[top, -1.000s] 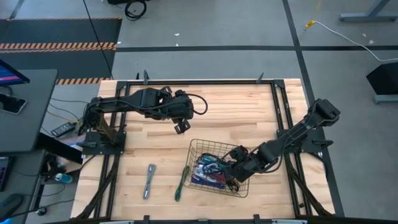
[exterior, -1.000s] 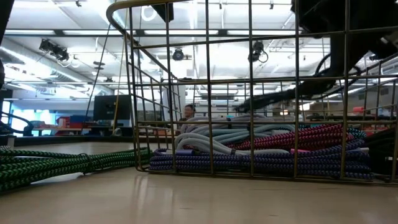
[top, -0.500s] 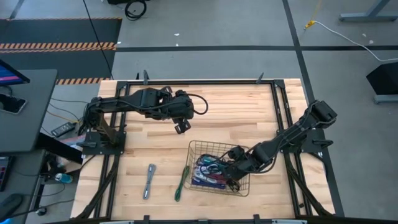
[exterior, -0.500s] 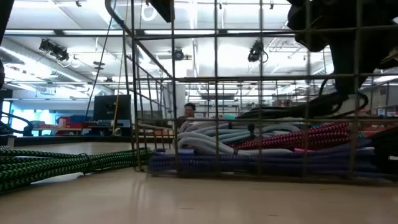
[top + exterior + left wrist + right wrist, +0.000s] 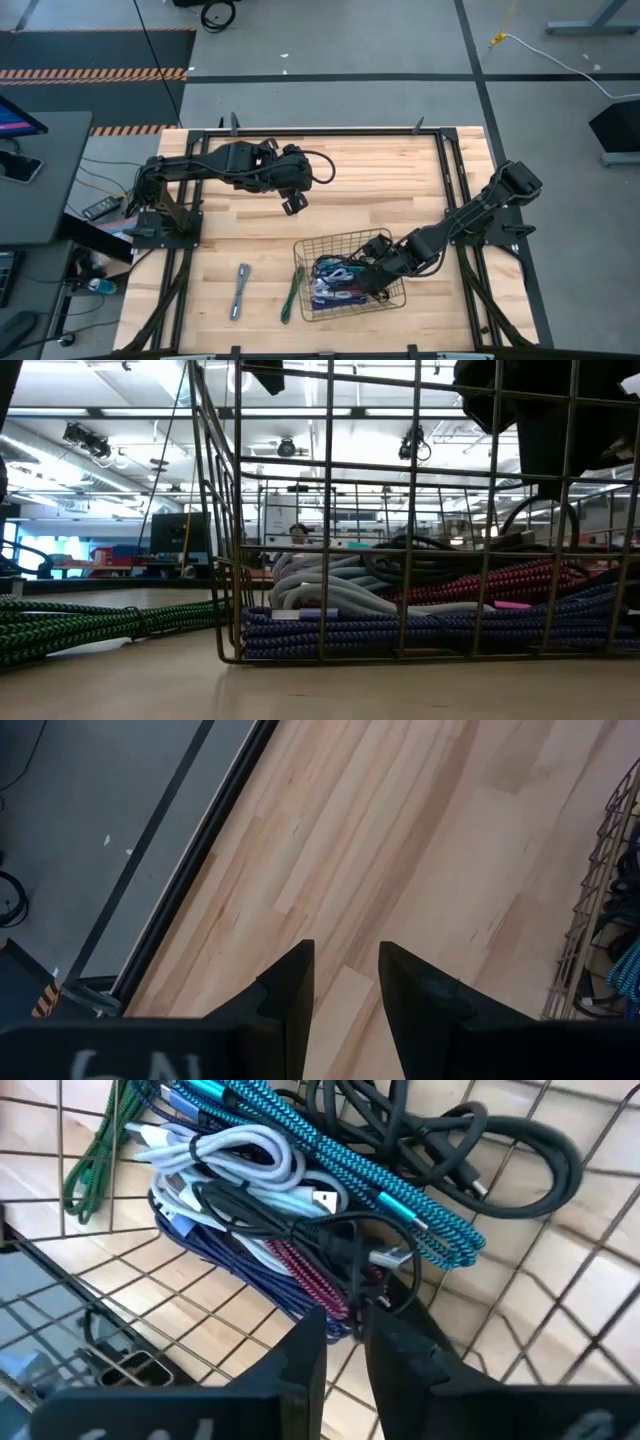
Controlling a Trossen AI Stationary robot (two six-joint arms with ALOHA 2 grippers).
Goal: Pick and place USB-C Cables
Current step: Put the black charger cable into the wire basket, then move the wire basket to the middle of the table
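A brass-coloured wire-mesh basket (image 5: 300, 245) stands on the table at the near right. It holds several USB-C cables: teal (image 5: 330, 1155), white (image 5: 240, 1160), purple (image 5: 240, 1275), red (image 5: 310, 1270) and black (image 5: 470, 1150). My right gripper (image 5: 345, 1325) reaches down into the basket, its fingers a narrow gap apart, just over a thin black cable (image 5: 350, 1285). A green cable (image 5: 290, 295) and a grey one (image 5: 240, 290) lie flat on the table left of the basket. My left gripper (image 5: 292, 207) hangs open above the bare table beyond the basket. My right gripper points down, slanting into the basket's near right part, with its fingertips (image 5: 310, 1330) among the thin black and red cables. Whether they touch a cable cannot be told, since the fingers hide the spot.
The basket's wire wall (image 5: 235, 510) stands close beside the green cable (image 5: 80, 625). Bare wood lies across the table's far half and at its near left. Black rails frame the table's left and right sides.
The basket has slid a little toward the table's left edge and turned slightly, so its left wall now stands nearer the green cable. My right gripper has stayed inside it. My left arm has kept still.
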